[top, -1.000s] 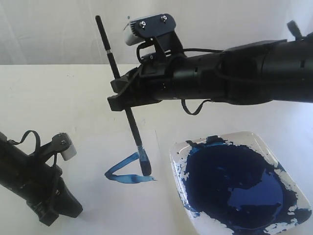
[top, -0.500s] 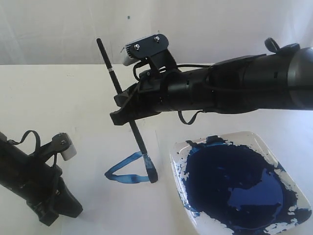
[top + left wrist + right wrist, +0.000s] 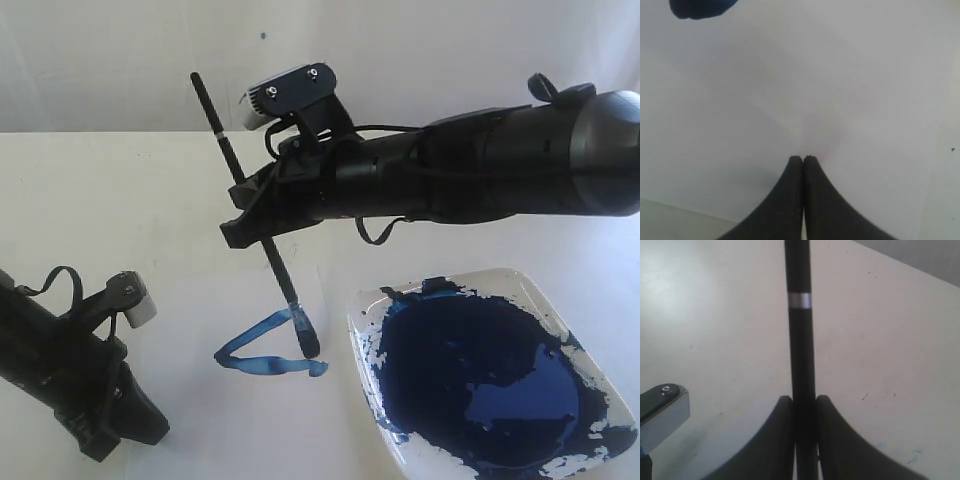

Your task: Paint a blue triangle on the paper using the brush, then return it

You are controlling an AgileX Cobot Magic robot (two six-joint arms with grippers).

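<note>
On paper (image 3: 250, 310): unfinished triangle (image 3: 260, 366), two blue strokes, open at the right, just left of tray (image 3: 540, 285).
Brush (image 3: 283, 282): tilted, tip just above the lower stroke's right end, handle leaning up and to the left.
Right gripper (image 3: 804, 407): clamped on the brush handle, above the paper.
Left gripper (image 3: 803, 159): fingers pressed together, holding nothing, low at left, apart from the triangle.
Tray: holds dark blue paint (image 3: 480, 380).

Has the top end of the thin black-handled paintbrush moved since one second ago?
Yes. In the exterior view the top end of the thin black-handled paintbrush has dropped, nearer the far edge of the cream table.
</note>
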